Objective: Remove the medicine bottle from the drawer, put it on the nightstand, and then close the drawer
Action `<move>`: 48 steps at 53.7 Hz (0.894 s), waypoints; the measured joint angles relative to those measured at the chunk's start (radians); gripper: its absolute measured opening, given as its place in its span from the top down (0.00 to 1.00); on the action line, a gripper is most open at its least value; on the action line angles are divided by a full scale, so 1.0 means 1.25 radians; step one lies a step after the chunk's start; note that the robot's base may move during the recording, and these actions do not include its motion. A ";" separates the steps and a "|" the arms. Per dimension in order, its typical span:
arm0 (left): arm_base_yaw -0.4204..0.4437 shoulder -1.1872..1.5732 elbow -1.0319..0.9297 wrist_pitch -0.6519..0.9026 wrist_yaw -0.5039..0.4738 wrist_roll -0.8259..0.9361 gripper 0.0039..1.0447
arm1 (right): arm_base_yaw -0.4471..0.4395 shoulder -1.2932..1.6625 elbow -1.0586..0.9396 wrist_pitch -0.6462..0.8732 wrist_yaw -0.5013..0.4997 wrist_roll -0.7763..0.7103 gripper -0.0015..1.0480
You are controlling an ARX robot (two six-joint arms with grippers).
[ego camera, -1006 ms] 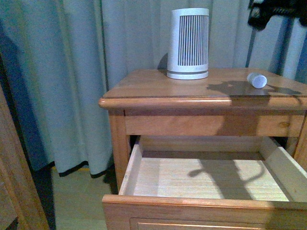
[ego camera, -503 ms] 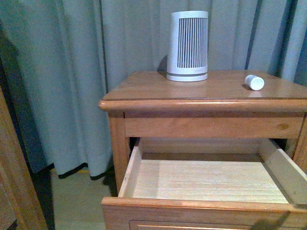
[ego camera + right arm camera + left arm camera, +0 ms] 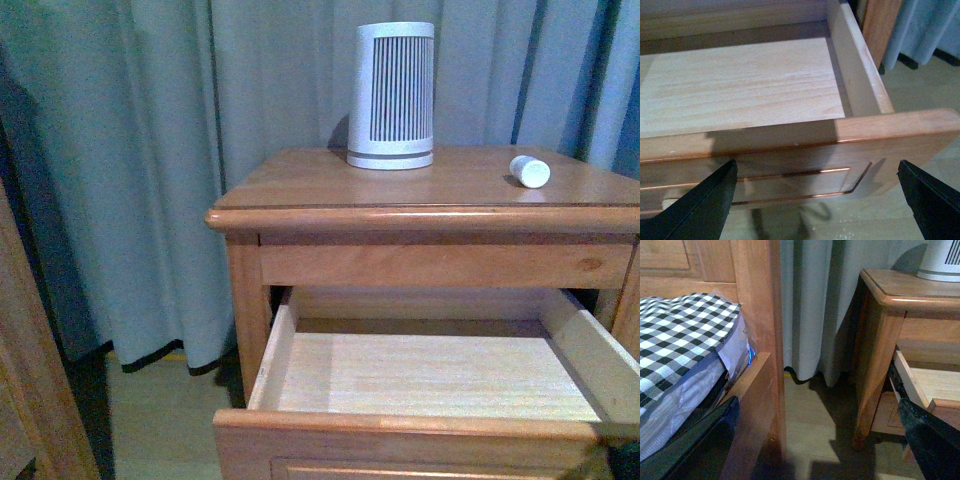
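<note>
A: What's the biggest thing we see from the front?

B: Pale blue-grey curtain fills the bkgd. In front of it, the nightstand, honey-brown wood w/ a rounded-edge top.

A: And the drawer?

B: The drawer is pulled well out toward us. Pale wood floor inside, nothing lying on the part we can see. The right wrist view looks down over its front edge: same bare pale floor, recessed panel on the front below.

A: What's on the tabletop?

B: Two things, well apart. A white slatted device stands upright near the back, about mid-width. The medicine bottle lies on its side toward the right of the tabletop, small, white, one round end facing us.

A: Anything left of the nightstand?

B: In the left wrist view, a wooden bed frame w/ a black-and-white checked cover on it. Curtain and bare floor sit between the bed and the nightstand.

A: The right tool?

B: The right tool hovers in front of the drawer front, fingers spread wide, gripping nothing; two dark fingertips show at the frame corners.

A: The left tool?

B: The left tool is near the bed frame, also spread wide and holding nothing. Neither arm clearly shows in the front view.
</note>
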 joint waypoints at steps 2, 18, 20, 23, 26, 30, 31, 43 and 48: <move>0.000 0.000 0.000 0.000 0.000 0.000 0.06 | -0.002 0.036 0.023 0.031 0.004 -0.017 0.07; 0.000 0.000 0.000 0.000 0.000 0.000 0.06 | -0.071 0.280 0.358 -0.007 -0.010 -0.080 0.07; 0.000 0.000 0.000 0.000 0.000 0.000 0.06 | -0.083 0.309 0.417 -0.040 -0.017 -0.083 0.07; 0.000 0.000 0.000 0.000 0.000 0.000 0.06 | -0.094 0.338 0.472 -0.066 -0.022 -0.090 0.07; 0.000 0.000 0.000 0.000 0.000 0.000 0.06 | -0.107 0.374 0.535 -0.097 -0.027 -0.101 0.07; 0.000 0.000 0.000 0.000 0.000 0.000 0.06 | -0.113 0.405 0.572 -0.136 -0.038 -0.113 0.07; 0.000 0.000 0.000 0.000 0.000 0.000 0.06 | -0.114 0.415 0.583 -0.148 -0.044 -0.117 0.07; 0.000 0.000 0.000 0.000 0.000 0.000 0.06 | -0.115 0.409 0.588 -0.162 -0.056 -0.101 0.07; 0.000 0.000 0.000 0.000 0.000 0.000 0.06 | -0.118 0.367 0.549 -0.168 -0.051 -0.068 0.07</move>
